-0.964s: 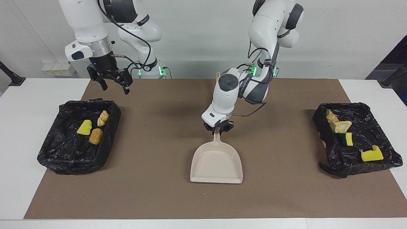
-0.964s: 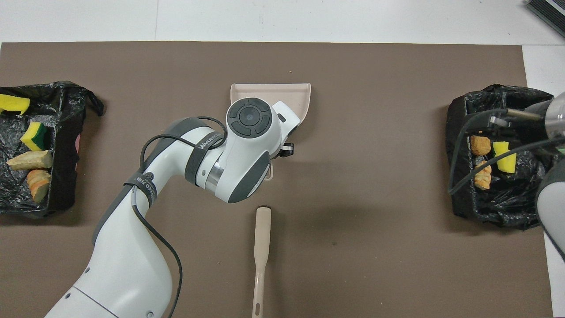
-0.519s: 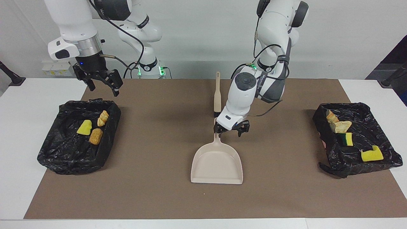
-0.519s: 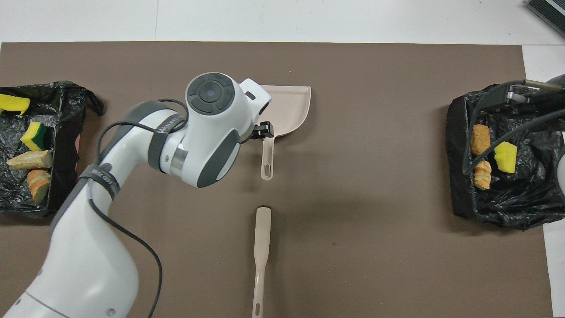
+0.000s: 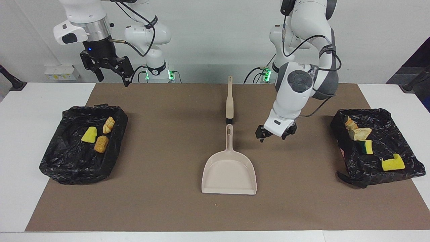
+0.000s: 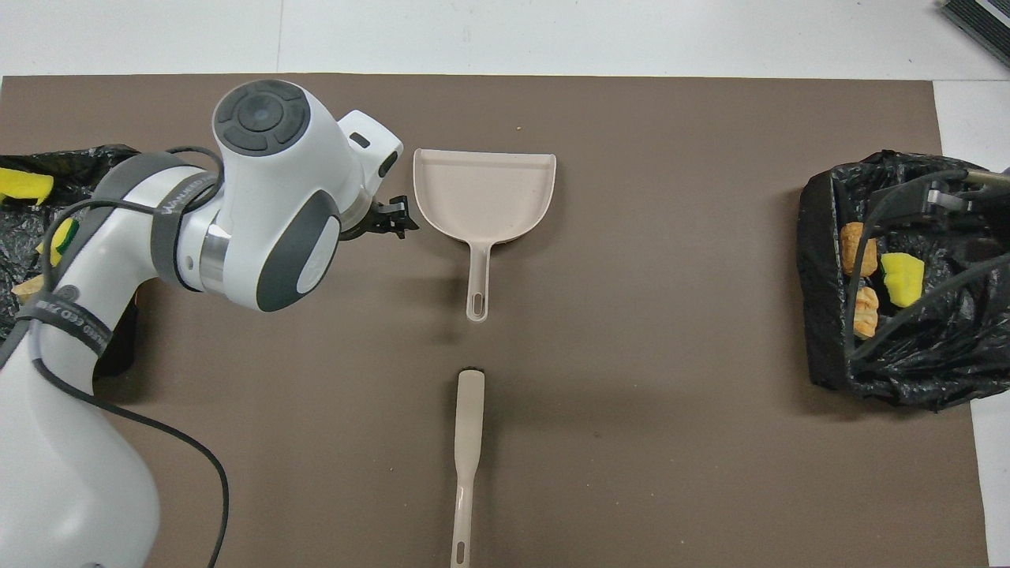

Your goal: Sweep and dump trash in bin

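White wall backs the scene, and a brown mat (image 5: pixel 168 208) covers most of the white counter (image 5: pixel 20 141). At each end of the mat sits a bin lined with black plastic.

From its base, the left arm reaches out and bends down at the wrist, so that the left gripper (image 5: pixel 274 133) hangs low over bare mat, pointing straight down. Its fingers are spread and grasp nothing. A strap on its forearm carries writing too small to read. The right arm is raised near its own base; the right gripper (image 5: pixel 109 72) points down from high up by the bin at the right arm's end, released and empty.

The beige dustpan (image 5: pixel 229 173) lies flat on the mat at the middle, its handle pointing toward the robots, apart from the left gripper, which is off to the side toward the left arm's end. The brush (image 5: pixel 229 101) lies in line with that handle, nearer to the robots, with a small gap between the two.

All the trash sits in the bins. The bin at the right arm's end (image 5: pixel 84 148) holds three pieces (image 5: pixel 101 144). The bin at the left arm's end (image 5: pixel 379 148) holds four pieces (image 5: pixel 359 133).
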Robot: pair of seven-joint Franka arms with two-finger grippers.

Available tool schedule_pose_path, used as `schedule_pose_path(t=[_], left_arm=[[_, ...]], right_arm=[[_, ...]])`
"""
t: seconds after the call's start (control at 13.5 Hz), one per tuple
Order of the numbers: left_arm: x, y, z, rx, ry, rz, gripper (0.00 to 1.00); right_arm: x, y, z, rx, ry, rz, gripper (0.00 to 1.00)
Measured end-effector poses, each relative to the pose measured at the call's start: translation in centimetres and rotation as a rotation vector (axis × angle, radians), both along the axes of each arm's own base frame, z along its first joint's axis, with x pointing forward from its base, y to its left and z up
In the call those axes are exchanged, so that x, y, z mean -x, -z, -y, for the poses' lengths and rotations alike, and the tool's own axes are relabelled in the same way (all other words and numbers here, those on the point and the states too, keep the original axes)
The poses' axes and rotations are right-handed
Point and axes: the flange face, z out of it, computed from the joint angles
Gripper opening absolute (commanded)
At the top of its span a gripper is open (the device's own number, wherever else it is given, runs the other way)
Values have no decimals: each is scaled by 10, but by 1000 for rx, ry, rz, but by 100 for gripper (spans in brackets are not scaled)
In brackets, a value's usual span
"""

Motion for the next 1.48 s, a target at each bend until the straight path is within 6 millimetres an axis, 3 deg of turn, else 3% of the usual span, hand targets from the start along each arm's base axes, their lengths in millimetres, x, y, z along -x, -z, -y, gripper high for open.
schedule_pose_path(t=[0.3, 0.59, 0.82, 1.19, 1.48], left_arm=[[5, -59, -112, 1, 64, -22, 100], [21, -88, -168, 6, 100, -38, 100], [28, -111, -184, 8, 97, -2, 100], [71, -186, -183, 9, 104, 65, 100], [91, -210, -173, 9, 124, 23, 100]], right_arm=[[2, 11, -2, -16, -1, -33, 100], [4, 12, -4, -36, -59, -39, 100], [4, 12, -3, -36, -74, -41, 100], [5, 9, 2, -35, -67, -39, 100], [7, 10, 2, -35, -66, -52, 100]])
